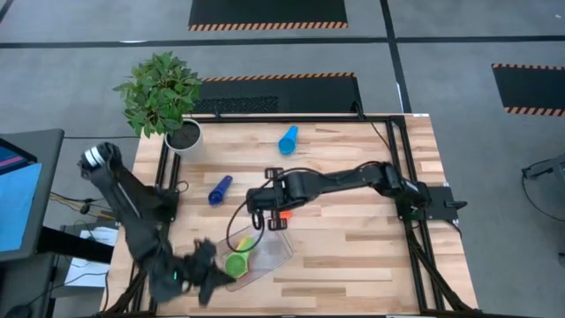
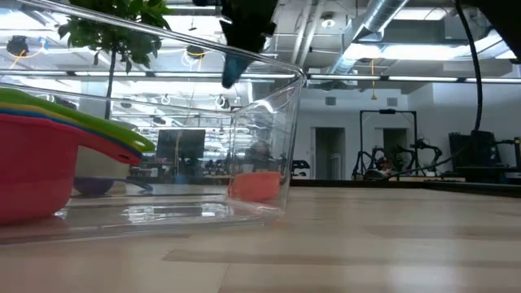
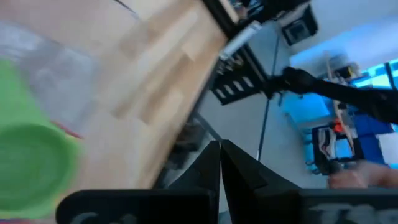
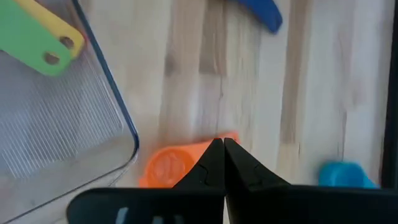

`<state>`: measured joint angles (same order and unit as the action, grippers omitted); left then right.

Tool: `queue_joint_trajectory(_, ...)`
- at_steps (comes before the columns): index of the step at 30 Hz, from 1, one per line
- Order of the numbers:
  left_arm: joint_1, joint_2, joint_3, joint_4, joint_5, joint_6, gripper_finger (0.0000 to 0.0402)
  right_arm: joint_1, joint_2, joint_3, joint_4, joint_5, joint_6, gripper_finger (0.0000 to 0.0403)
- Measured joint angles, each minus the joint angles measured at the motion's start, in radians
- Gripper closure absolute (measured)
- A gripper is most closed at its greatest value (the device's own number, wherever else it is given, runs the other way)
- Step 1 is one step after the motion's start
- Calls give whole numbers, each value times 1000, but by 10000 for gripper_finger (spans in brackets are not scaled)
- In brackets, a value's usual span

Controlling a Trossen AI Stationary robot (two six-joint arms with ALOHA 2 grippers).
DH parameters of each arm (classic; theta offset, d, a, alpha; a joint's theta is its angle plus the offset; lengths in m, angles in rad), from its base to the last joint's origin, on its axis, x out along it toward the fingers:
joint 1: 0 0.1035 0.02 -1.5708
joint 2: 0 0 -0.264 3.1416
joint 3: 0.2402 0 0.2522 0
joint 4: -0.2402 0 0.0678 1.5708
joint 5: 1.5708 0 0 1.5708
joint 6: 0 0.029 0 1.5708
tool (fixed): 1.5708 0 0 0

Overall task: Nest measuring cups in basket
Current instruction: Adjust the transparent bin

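A pale wooden table [image 1: 353, 221] carries the scene, with grey floor around it. Nearest the front edge, the left gripper [image 1: 212, 276] sits just beside the clear basket [image 1: 269, 256], its jaws pressed together and holding nothing. Inside the basket lie nested cups: the green measuring cup [image 1: 237, 263] on top, a yellow cup [image 1: 245, 242] under it, and a red cup [image 2: 32, 167] at the bottom of the stack. Just beyond the basket's far rim the right gripper [image 1: 265, 215] hangs over the orange measuring cup [image 4: 171, 165], which lies on the wood outside the tub; its jaws are pressed together too. Farther back lie the dark blue cup [image 1: 220, 189] and the light blue cup [image 1: 288, 140]. A potted plant [image 1: 163, 97] stands at the far left corner.
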<state>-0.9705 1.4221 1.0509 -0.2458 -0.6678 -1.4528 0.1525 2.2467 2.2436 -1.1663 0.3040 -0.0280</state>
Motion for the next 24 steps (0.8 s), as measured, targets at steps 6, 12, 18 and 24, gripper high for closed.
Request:
queue_joint_trajectory(6,-46,304,273,-168,-56,-141,401,-28,-2,-5,96,-132,-149,392)
queue_joint_trajectory(12,-31,528,539,-415,-22,-224,401,-51,3,-79,232,-233,-193,392)
queue_joint_trajectory(18,-5,621,650,-489,31,-228,401,-56,4,-176,291,-239,-209,392)
queue_joint_trajectory(24,26,640,653,-569,100,-257,401,-36,1,-270,340,-253,-187,392)
